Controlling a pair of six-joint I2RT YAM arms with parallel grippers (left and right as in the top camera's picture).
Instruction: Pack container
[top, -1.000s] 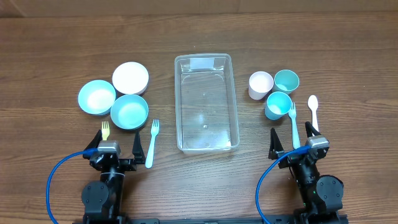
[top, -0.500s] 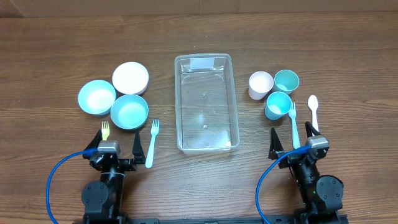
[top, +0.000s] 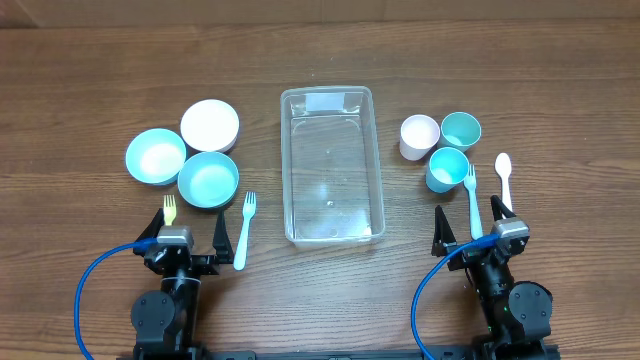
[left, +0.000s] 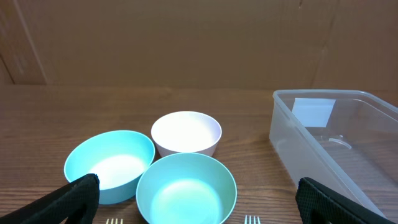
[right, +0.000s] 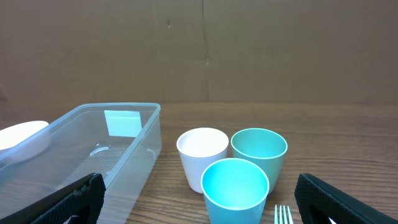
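The clear plastic container (top: 332, 165) stands empty at the table's middle; it also shows in the left wrist view (left: 336, 149) and the right wrist view (right: 93, 149). Left of it are a white bowl (top: 210, 124) and two teal bowls (top: 156, 157) (top: 208, 179), with a yellow fork (top: 170, 209) and a light blue fork (top: 244, 229). Right of it are a white cup (top: 419, 136), two teal cups (top: 461, 129) (top: 447, 169), a blue fork (top: 473, 198) and a white spoon (top: 505, 178). My left gripper (top: 191, 235) and right gripper (top: 468, 228) are open and empty near the front edge.
A brown cardboard wall (left: 186, 43) closes off the far side of the wooden table (top: 90, 80). Blue cables (top: 90, 275) loop beside each arm base at the front.
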